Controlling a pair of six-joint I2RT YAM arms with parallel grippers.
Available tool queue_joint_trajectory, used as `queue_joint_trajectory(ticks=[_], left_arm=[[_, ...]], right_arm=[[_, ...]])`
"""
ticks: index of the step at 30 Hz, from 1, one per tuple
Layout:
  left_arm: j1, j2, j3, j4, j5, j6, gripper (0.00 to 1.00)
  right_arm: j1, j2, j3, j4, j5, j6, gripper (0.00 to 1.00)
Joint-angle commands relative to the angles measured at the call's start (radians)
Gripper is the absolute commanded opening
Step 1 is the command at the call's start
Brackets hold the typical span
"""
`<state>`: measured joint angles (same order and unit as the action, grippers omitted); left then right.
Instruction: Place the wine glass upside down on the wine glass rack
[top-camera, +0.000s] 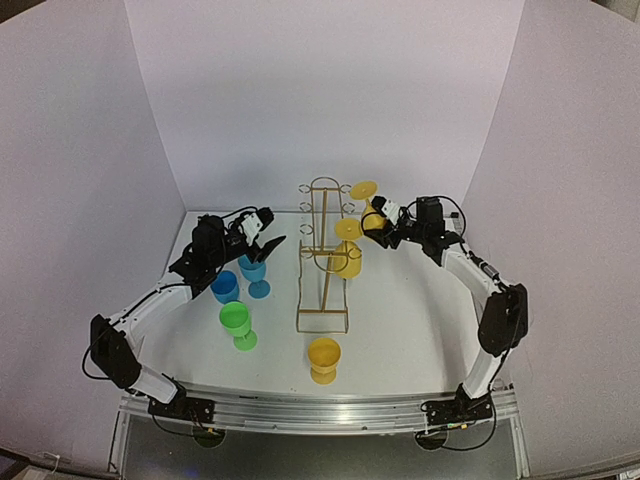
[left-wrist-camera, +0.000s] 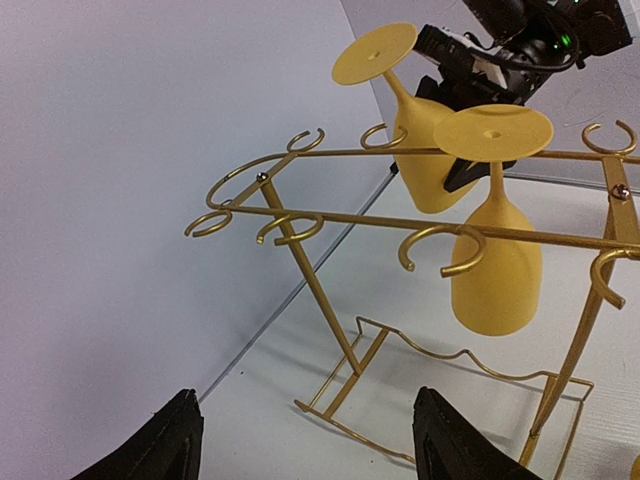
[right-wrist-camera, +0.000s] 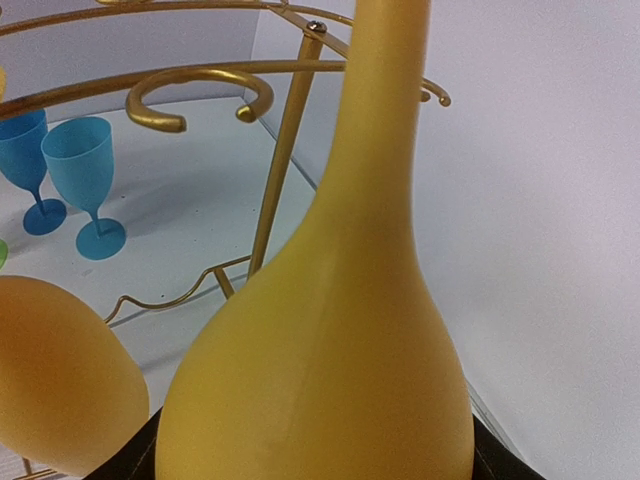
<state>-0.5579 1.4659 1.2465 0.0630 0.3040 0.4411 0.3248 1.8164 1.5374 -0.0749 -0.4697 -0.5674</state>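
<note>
Holding the yellow wine glass (right-wrist-camera: 330, 340) upside down by its bowl, your right hand (top-camera: 380, 224) is closed around it at the far right side of the wine glass rack (top-camera: 322, 258). The foot sits above the rack's top wires, and the stem is close to a ring loop (right-wrist-camera: 200, 95) — I cannot tell if it is hooked in. Let go too soon and the glass may fall to the desk (top-camera: 400, 330). Push sideways on the thin wire and the rack could tip or slide. Another yellow glass (left-wrist-camera: 497, 280) hangs on the rack just beside yours — a bump could knock it loose. Your left hand (left-wrist-camera: 305, 440), on the rack's left side, is open and holds nothing.
</note>
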Motion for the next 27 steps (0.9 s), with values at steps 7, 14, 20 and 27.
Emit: queue_joint_trajectory(ticks=[7,14,20,27], left_arm=[[0.001,0.051,0.005,0.125,0.093,0.003,0.71],[0.003,0.078,0.018,0.16,0.118,-0.007,0.71],[0.003,0.09,0.026,0.175,0.125,-0.005,0.71],[0.003,0.104,0.032,0.192,0.139,0.001,0.71]], right_arm=[[-0.002,0.068,-0.006,0.229,-0.071,-0.065,0.2],[-0.001,0.095,-0.014,0.25,-0.089,-0.075,0.18],[0.006,0.119,-0.006,0.256,-0.094,-0.085,0.18],[0.022,0.144,0.003,0.262,-0.107,-0.087,0.18]])
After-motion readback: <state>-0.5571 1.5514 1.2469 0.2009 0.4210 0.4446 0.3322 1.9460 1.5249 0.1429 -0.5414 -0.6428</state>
